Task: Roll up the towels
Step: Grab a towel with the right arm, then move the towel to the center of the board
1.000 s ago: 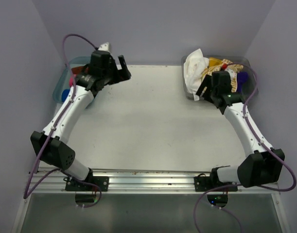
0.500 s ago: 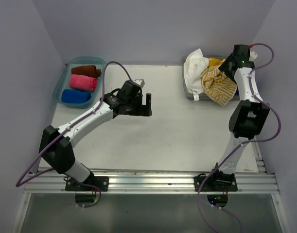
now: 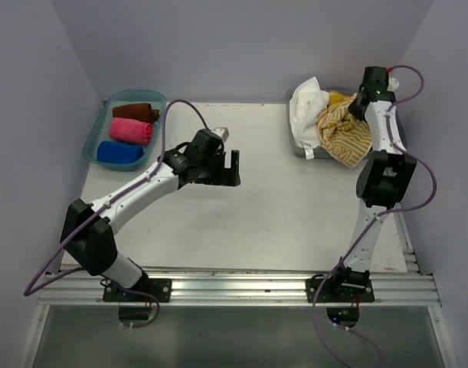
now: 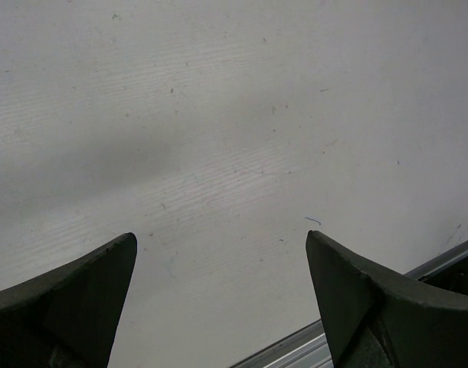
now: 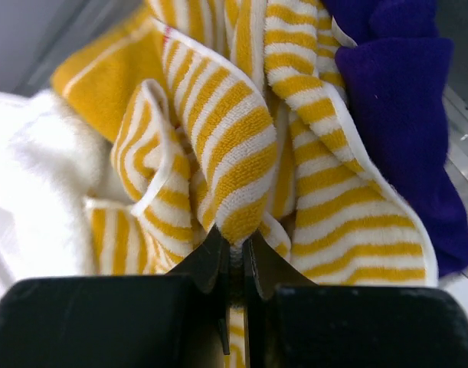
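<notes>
Right hand (image 5: pixel 235 249) tight on a fold of the yellow-striped towel (image 5: pixel 241 153); left hand (image 4: pixel 220 238) wide apart.

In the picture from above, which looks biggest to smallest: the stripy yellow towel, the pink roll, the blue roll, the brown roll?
Largest: stripy yellow towel.
Next: blue roll and pink roll, too alike to rank.
Smallest: brown roll.

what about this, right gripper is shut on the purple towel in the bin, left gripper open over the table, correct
No: the right wrist view shows the right gripper shut on the yellow-and-white striped towel, not the purple towel beside it. The bin, and the left gripper open over the table, are right.
</notes>
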`<state>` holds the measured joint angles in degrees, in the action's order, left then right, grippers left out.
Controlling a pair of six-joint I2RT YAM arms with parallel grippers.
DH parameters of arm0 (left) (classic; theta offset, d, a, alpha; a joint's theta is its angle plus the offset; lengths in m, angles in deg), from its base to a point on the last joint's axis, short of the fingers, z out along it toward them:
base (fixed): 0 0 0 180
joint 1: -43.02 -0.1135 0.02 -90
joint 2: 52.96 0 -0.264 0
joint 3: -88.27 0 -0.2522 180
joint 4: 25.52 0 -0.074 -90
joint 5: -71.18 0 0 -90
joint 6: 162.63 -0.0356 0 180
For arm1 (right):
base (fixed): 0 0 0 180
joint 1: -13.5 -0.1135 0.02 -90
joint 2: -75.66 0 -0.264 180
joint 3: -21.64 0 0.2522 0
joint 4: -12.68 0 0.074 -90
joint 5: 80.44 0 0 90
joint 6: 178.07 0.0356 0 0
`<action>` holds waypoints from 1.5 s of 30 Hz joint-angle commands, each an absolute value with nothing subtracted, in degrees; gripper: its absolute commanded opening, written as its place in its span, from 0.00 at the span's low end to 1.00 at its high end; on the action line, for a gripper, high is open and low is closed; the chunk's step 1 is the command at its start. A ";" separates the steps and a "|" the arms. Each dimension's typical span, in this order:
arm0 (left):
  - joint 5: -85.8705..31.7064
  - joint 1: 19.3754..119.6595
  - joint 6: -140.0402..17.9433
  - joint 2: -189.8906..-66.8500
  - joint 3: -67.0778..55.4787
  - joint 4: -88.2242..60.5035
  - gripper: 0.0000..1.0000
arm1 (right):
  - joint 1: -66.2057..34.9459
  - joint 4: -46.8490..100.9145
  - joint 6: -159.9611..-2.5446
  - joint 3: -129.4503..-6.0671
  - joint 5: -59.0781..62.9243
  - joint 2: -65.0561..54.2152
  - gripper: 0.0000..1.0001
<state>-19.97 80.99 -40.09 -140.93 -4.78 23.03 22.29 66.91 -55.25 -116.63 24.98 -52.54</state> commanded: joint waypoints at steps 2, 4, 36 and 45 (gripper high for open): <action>-19.87 81.25 -39.23 -139.18 -5.81 19.88 0.95 | 22.29 60.10 -55.37 -114.64 22.14 -32.48 0.00; -20.40 81.25 -39.05 -139.10 -6.42 19.36 0.95 | 22.29 59.31 -55.55 -115.43 19.78 -29.03 0.00; -17.94 57.96 -42.83 -126.00 -2.39 28.93 0.95 | -30.87 49.45 -54.13 -62.53 9.38 4.14 0.48; -19.45 63.13 -43.37 -129.33 -3.61 28.85 0.93 | -22.74 58.60 -56.60 -51.46 17.93 9.65 0.66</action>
